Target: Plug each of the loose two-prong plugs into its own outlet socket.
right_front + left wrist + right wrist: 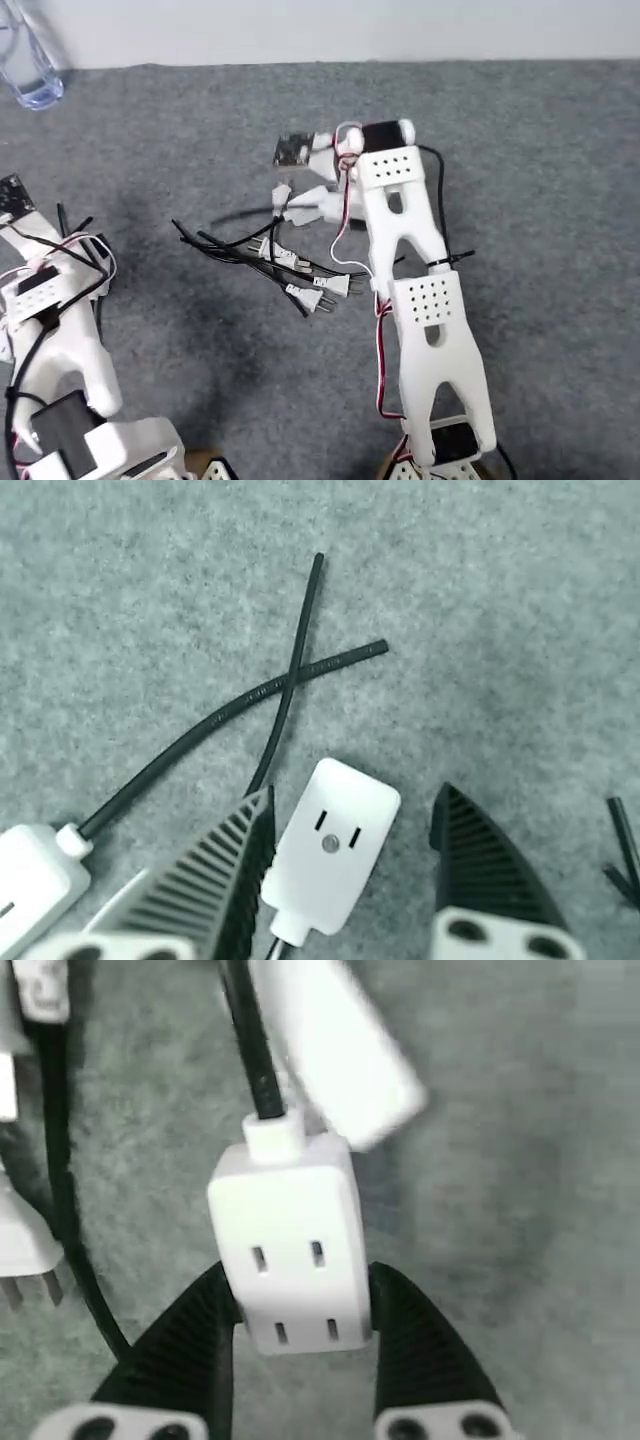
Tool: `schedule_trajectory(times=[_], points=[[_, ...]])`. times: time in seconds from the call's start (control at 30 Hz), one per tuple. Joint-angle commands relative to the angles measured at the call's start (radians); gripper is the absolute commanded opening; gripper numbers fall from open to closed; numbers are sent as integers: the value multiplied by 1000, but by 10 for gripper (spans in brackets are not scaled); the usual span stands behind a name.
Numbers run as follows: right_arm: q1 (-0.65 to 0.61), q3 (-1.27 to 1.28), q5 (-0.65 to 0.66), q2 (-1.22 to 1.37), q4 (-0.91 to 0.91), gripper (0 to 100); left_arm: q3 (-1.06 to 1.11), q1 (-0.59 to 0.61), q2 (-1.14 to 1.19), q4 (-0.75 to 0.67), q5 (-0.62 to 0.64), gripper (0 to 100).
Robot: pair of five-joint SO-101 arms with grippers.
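Note:
In the right wrist view my right gripper (300, 1275) is shut on a white outlet socket (290, 1240) with two pairs of slots and a black cord out of its far end. A second white body (340, 1050) lies just beyond it. From above, that gripper (300, 207) is at the table's middle, beside several loose two-prong plugs (285, 258) (335, 287) on black cords. My left gripper (355, 796) is open astride another white outlet socket (335, 845) lying on the mat. One finger (215, 880) is against its side and the other finger (480, 860) stands apart.
Grey felt mat (180, 130) covers the table. A clear glass (30, 70) stands at the far left corner. Two black cord ends (300, 670) cross beyond the left socket. The left arm (45, 300) sits at the near left with its own wires. Open mat lies to the right.

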State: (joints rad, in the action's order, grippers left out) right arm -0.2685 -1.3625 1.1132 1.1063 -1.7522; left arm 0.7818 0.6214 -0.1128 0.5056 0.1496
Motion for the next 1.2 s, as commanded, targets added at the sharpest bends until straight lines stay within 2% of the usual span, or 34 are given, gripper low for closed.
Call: schedule_trajectory(times=[0.0, 0.17, 0.4, 0.6, 0.8, 0.9, 1.03, 1.17], points=[[-21, 11, -63, -216, -48, 9, -7, 5, -44, -23, 9, 246], [-64, 184, -112, -456, -48, 9, -12, 35, -44, -23, 14, 246], [-163, 500, -126, -791, -47, 9, -27, 103, -43, -20, 118, 246], [-217, 551, -226, -975, -45, 9, -25, 118, -43, -18, 132, 246], [-119, 557, -232, -1036, -47, 9, -25, 120, -38, -17, 130, 246], [-90, 559, -293, -1043, -47, 9, -25, 120, -40, -17, 130, 246], [-174, 557, -353, -1053, -47, 9, -25, 121, -43, -15, 130, 246], [-321, 557, -396, -1089, -48, 8, -33, 163, -43, 3, 133, 246]])
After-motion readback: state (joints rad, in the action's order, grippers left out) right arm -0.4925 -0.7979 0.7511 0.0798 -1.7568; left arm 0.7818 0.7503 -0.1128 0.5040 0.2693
